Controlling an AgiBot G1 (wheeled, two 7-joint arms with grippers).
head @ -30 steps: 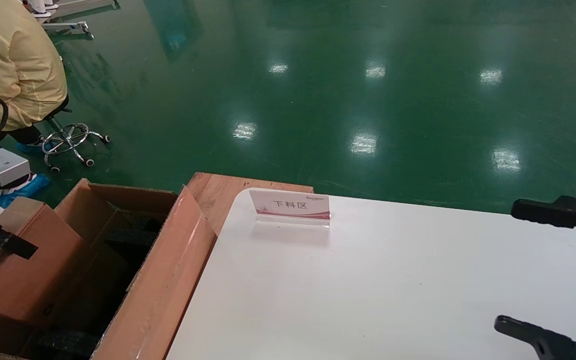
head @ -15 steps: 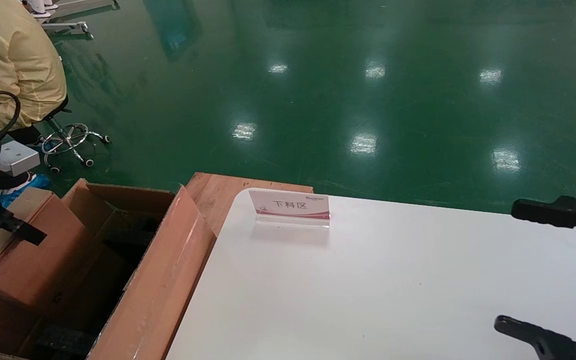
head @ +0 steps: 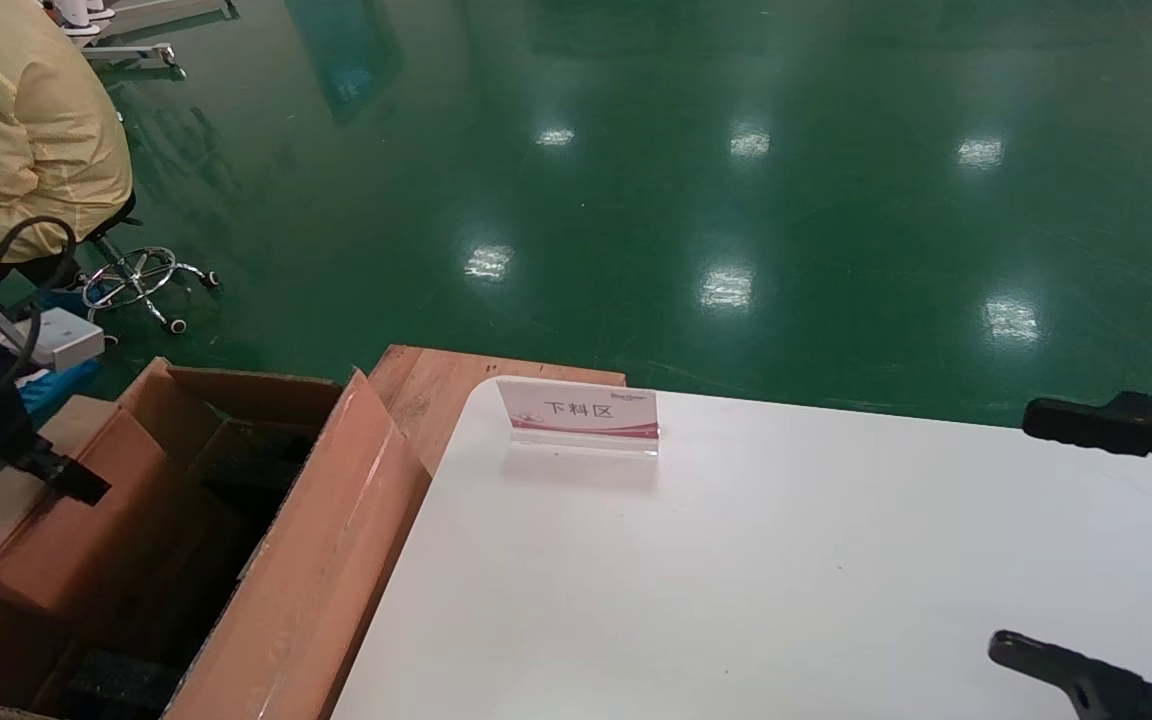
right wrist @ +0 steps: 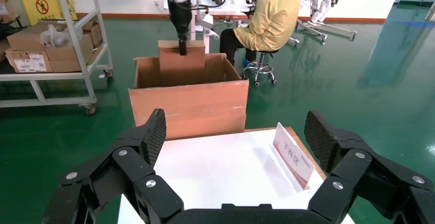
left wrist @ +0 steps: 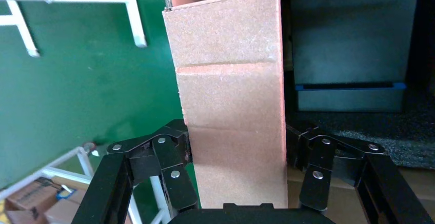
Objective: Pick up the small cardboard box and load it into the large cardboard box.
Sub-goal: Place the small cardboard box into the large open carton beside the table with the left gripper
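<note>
The small cardboard box (head: 56,535) is reddish-brown with a paler tan edge. It hangs on edge, partly inside the left side of the large cardboard box (head: 321,570). My left gripper (head: 71,480) is shut on it from above. In the left wrist view the small box (left wrist: 231,111) fills the gap between the jaws of the left gripper (left wrist: 237,149), with black foam (left wrist: 359,131) beyond. The right wrist view shows the small box (right wrist: 180,60) in the large box (right wrist: 187,106). My right gripper (head: 1014,532) is open and empty over the table's right side.
A white table (head: 736,580) stands right of the large box, with a sign card (head: 581,412) at its far edge. A wooden board (head: 431,385) lies behind the table corner. A person in yellow (head: 26,130) sits at far left. A shelf cart (right wrist: 51,44) stands beyond.
My left gripper has carried the small box a little to the right, further over the large box's opening. The right arm has not moved.
</note>
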